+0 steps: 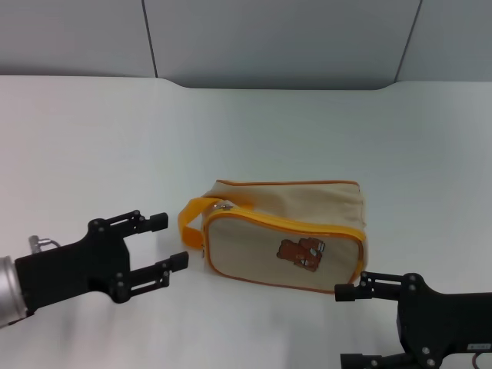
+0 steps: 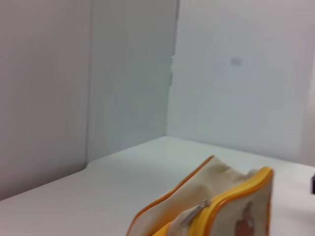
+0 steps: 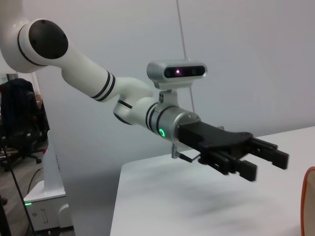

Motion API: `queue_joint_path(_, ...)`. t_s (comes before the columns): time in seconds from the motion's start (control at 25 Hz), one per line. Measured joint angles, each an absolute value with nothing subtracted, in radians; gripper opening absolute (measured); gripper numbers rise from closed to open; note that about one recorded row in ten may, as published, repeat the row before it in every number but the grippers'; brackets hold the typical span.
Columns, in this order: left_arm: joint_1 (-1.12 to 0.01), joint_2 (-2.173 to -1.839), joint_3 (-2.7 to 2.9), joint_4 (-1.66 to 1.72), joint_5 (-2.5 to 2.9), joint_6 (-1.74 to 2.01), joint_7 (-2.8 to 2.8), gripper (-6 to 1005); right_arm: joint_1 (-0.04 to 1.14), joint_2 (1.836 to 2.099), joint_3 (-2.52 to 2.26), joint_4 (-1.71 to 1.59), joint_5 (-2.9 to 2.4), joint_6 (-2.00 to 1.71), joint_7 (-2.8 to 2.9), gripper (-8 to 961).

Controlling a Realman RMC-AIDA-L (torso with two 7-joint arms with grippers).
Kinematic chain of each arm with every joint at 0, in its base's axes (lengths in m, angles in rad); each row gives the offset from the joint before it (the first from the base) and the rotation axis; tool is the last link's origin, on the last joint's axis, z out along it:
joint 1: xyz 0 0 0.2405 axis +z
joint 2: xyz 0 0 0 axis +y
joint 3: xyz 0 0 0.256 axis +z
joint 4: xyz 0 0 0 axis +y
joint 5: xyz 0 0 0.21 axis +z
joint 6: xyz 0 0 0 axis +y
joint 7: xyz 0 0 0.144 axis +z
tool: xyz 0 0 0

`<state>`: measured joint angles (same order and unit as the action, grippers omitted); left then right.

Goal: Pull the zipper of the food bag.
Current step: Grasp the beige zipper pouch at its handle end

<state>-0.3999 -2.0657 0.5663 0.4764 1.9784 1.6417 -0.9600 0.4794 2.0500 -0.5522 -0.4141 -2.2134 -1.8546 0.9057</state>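
Boxy beige canvas food bag (image 1: 288,231): orange-yellow zipper's (image 1: 307,227) silver pull end faces the spread left gripper (image 1: 167,242), nearer than the spread right gripper (image 1: 350,327).

White table (image 1: 92,138) before pale grey wall panels (image 1: 269,38).

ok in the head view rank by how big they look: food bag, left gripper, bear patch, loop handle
1. food bag
2. left gripper, though it sits nearer the camera, so its size is inflated
3. loop handle
4. bear patch, close to the handle in apparent size
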Motion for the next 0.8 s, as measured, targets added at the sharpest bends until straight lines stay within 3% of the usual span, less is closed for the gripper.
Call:
queue_joint_path(0.6,-0.523,-2.077,0.56,0.23,1.97,1.405,-0.785,690,0.478,2.049,-0.551,-0.414,-2.213,-1.848,0.909,838)
queue_joint_path(0.8,-0.533,-2.079,0.559,0.219,1.948,1.404,-0.765,611,0.48,2.05,-0.551,-0.414,-2.213,-1.846,0.906,837)
